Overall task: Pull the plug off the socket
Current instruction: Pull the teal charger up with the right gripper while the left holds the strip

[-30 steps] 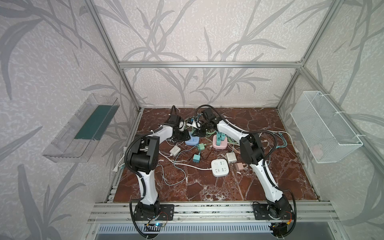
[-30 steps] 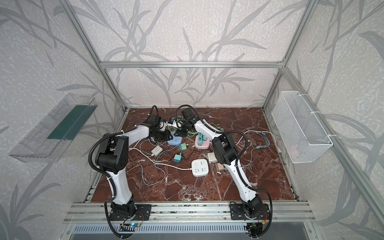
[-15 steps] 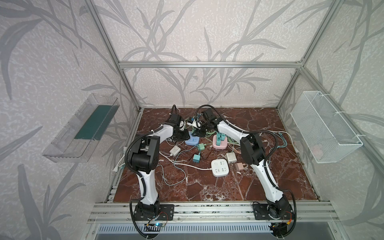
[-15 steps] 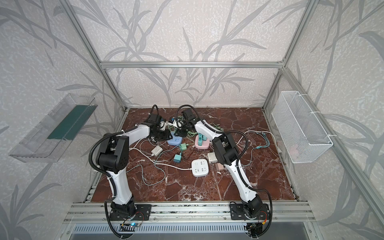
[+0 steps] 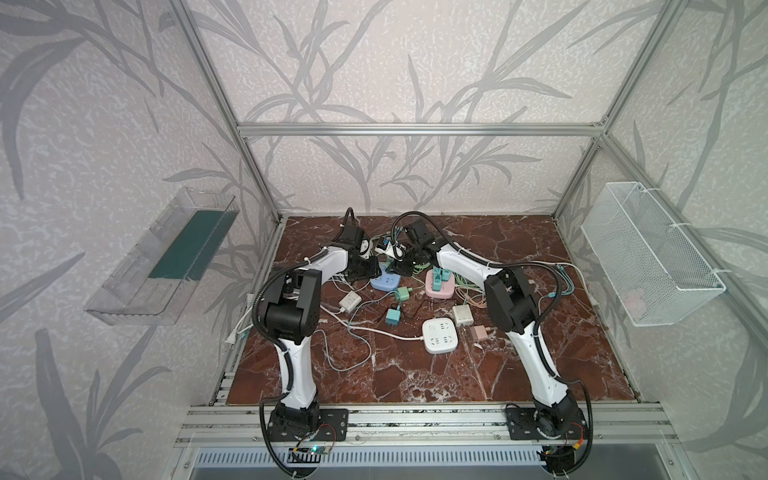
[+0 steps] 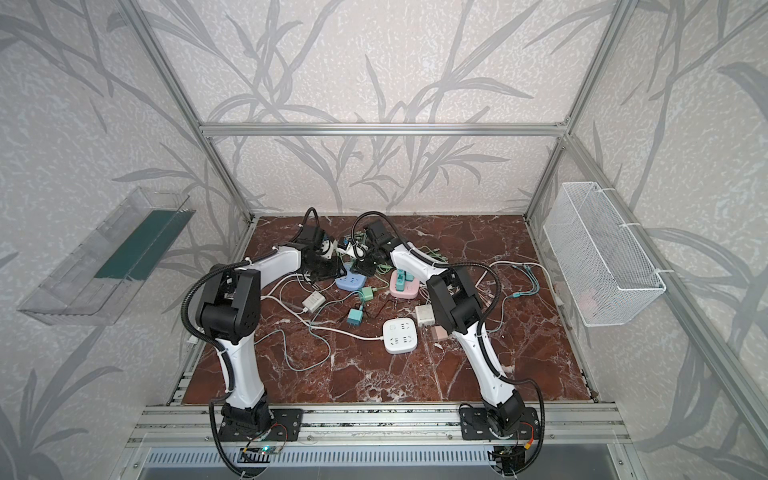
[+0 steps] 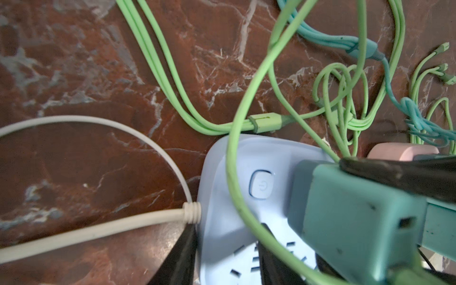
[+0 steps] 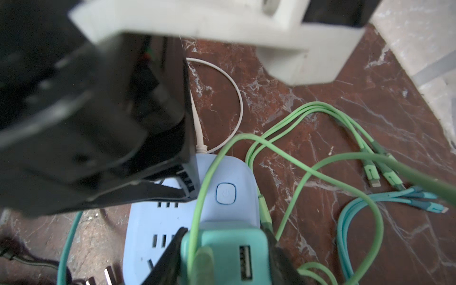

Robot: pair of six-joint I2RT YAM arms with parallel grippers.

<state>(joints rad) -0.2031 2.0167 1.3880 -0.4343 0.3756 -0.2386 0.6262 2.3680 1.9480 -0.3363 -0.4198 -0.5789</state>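
The pale blue socket (image 5: 384, 284) (image 6: 351, 282) lies at the back of the marble floor, with a white cord leaving one corner. In the left wrist view my left gripper (image 7: 228, 229) is shut on the socket (image 7: 222, 187), one finger against its side wall and the other finger (image 7: 274, 259) on its face. A teal plug (image 8: 222, 254) (image 7: 357, 222) stands on the socket (image 8: 158, 222), and my right gripper (image 8: 223, 234) is shut on its two sides. Its prongs are hidden. A green cable (image 8: 197, 209) runs from the plug's top across the socket.
A pink socket (image 5: 440, 286) with teal plugs and a white socket (image 5: 439, 334) lie nearby among loose chargers and tangled green, teal and white cables. A wire basket (image 5: 648, 257) hangs on the right wall, a clear tray (image 5: 166, 257) on the left.
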